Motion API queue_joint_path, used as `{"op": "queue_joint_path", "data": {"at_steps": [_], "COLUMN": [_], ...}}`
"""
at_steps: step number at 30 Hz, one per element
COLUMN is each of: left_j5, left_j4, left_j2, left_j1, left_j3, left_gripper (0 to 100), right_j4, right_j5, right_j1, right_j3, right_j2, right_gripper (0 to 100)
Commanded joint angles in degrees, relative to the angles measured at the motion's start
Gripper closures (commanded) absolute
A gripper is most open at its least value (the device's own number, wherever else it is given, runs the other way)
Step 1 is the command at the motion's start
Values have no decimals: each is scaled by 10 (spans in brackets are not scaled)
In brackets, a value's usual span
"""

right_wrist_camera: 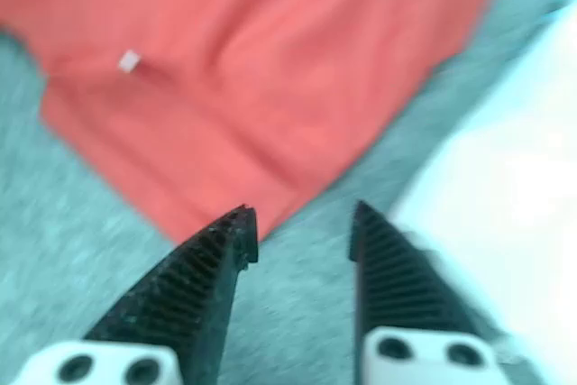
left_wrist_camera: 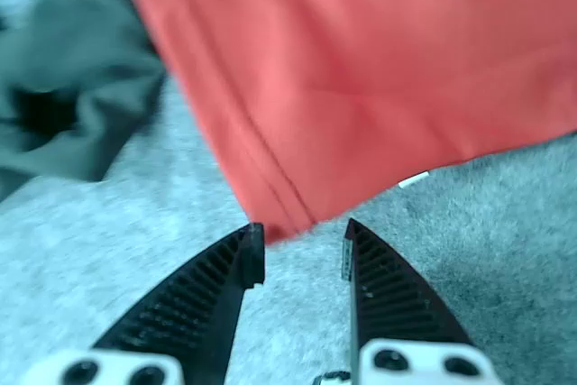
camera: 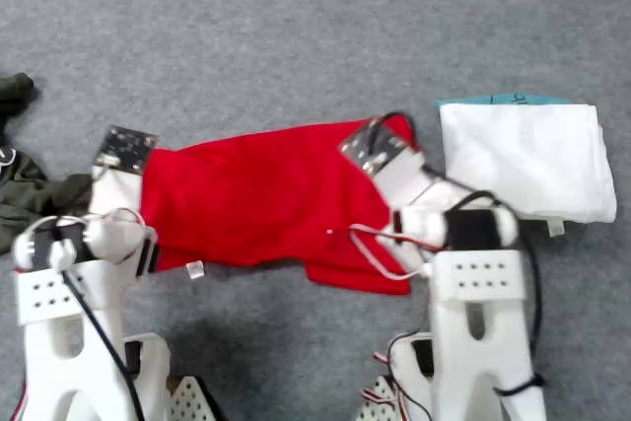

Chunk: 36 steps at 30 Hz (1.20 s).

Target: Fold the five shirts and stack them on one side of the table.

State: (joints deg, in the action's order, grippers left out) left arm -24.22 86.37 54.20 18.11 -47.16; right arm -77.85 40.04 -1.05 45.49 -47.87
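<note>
nearest the front edge, the left arm [camera: 59, 342] and the right arm [camera: 478, 342] are set side by side. the left gripper [left_wrist_camera: 302, 242] is held with its jaws spread apart and nothing is clasped. a hemmed corner of the red shirt [left_wrist_camera: 361, 69] is seen just at its tips, over the grey table [camera: 296, 46]. the right gripper [right_wrist_camera: 302, 227] is likewise parted and empty, and is hung over bare table between the red shirt's edge and the white folded shirt [camera: 523, 160].

the red shirt is spread crosswise in the middle of the table, between the two arms. a small white tag [camera: 194, 269] is shown at its near hem. to its right, near but apart, the white folded shirt is laid on a teal one [camera: 513, 99], of which a strip is shown at the far side. at the left edge, dark green clothing [camera: 30, 194] is piled just beside the red shirt. beyond all this, the grey table is carried on to its far edge.
</note>
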Motion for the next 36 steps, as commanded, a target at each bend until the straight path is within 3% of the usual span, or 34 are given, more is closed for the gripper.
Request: {"op": "queue_joint_path", "data": {"at_steps": [1,4,7,10,14,16,19,24,29,36], "left_j5": [-50,-126,-92,16,175,239,300,330,331,332], "left_j4": [84,140,133,24,-215,-291,-308,-348,-347,-356], "left_j2": [11,10,-2,-65,-255,-352,-460,-587,-615,-611], "left_j1": [10,12,10,-36,-52,-50,-47,-32,15,47], "left_j3": [132,211,259,223,118,116,176,237,228,210], "left_gripper": [834,834,859,979,973,971,971,972,972,972], "right_j4": [-1,7,23,30,25,11,-11,-33,-58,-171], "right_j5": [-13,-44,-72,-113,-149,-160,-172,-193,-205,-231], "right_j1": [9,9,9,9,6,2,-10,-17,18,35], "right_j3": [-98,-172,-259,-364,-510,-576,-663,-802,-947,-1191], "right_j2": [36,128,242,368,535,615,720,880,1012,1122], "right_gripper": [987,974,984,984,984,984,984,984,984,984]}}
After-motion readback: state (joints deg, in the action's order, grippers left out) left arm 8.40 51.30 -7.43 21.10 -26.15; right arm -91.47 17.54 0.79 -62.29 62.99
